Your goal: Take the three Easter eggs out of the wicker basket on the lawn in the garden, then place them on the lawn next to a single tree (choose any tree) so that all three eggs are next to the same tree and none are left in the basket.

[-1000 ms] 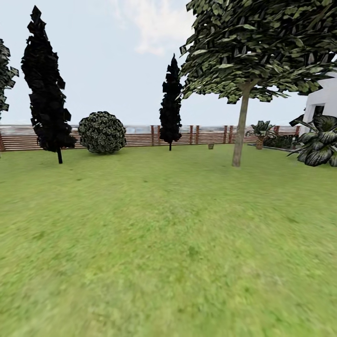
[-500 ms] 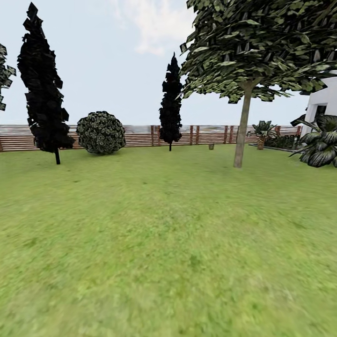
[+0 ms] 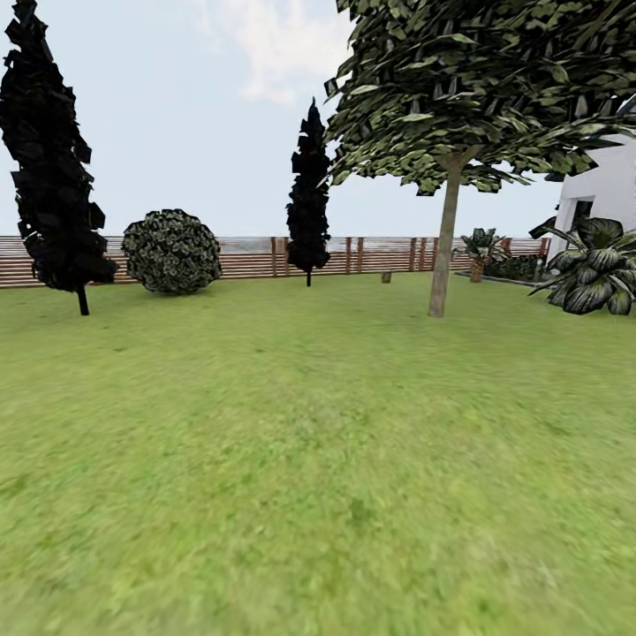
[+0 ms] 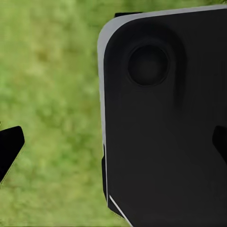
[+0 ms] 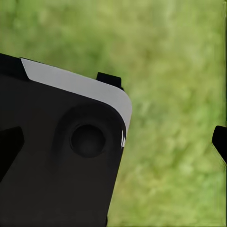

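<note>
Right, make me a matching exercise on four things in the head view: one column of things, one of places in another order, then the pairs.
Things:
1. tree
2. round shrub
3. white house
4. fence

Places:
A. at the right edge, behind a spiky plant
B. across the far end of the lawn
C. right of middle, on the grass, trunk bare and upright
D. left of middle, in front of the slats

Pairs: 1-C, 2-D, 3-A, 4-B
</note>
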Available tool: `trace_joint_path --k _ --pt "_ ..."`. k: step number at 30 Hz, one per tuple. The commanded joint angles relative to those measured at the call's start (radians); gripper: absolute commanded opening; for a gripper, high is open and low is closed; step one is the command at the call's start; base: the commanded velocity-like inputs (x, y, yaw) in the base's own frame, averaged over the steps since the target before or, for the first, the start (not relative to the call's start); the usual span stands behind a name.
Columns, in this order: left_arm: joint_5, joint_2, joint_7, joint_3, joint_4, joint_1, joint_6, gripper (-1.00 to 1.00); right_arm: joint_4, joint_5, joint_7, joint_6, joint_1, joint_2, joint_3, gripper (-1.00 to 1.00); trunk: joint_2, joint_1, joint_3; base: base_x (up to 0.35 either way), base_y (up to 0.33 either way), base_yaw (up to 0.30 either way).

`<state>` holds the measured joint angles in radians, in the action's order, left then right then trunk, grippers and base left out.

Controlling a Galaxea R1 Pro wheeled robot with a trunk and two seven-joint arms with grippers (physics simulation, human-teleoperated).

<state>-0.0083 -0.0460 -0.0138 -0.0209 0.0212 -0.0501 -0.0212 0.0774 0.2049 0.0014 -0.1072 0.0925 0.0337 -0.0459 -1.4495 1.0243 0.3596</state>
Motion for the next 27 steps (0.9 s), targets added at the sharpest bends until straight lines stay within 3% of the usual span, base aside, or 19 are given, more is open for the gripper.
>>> trace_joint_path --k 1,15,27 --pt "-0.001 0.0 -0.001 -0.002 0.002 -0.001 -0.001 1.0 0.004 0.002 0.0 -0.007 0.002 0.0 -0.004 1.0 0.0 0.001 0.001 0.335 0.0 -0.012" --pt "-0.001 0.0 -0.002 -0.002 0.002 0.0 -0.002 1.0 0.004 0.004 0.004 -0.005 0.002 0.0 -0.006 1.0 0.0 0.001 0.001 0.332 0.0 -0.001" --pt "-0.003 0.003 0.0 -0.003 0.002 0.0 -0.002 1.0 0.005 0.004 0.007 -0.005 0.002 0.002 -0.007 1.0 0.0 0.001 0.001 0.044 0.0 0.0"
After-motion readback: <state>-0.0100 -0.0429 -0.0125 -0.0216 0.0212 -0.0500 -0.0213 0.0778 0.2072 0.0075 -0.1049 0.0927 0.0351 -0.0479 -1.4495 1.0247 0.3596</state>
